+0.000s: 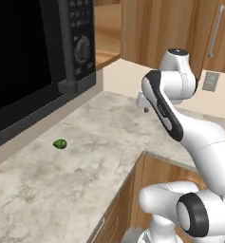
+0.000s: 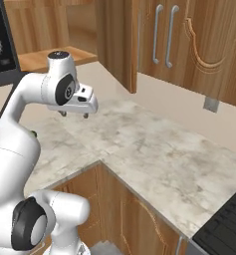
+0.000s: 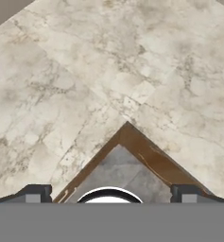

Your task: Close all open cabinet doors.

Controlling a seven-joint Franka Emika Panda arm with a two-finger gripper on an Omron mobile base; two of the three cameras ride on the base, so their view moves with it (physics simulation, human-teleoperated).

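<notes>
One cabinet door [image 2: 117,45] stands swung out over the counter, a brown wood panel seen partly edge-on; in the left base view the same open door [image 1: 156,33] hides part of the wall. To its left the cabinet's inside shelf [image 2: 55,57] is exposed. Two shut doors [image 2: 199,40] with silver bar handles [image 2: 159,35] hang to its right. My gripper [image 2: 73,114] hovers above the counter, below and left of the open door and apart from it. It points down, open, with nothing between the fingers [image 3: 38,193]. It also shows in the left base view [image 1: 145,108].
A black microwave [image 1: 33,61] shows at the top left. A small green item [image 1: 60,143] lies on the marble counter [image 1: 85,156]. A wall outlet [image 2: 210,104] sits under the shut doors. A stove edge [image 2: 224,224] is at lower right. The counter's inner corner [image 3: 127,127] is directly below my hand.
</notes>
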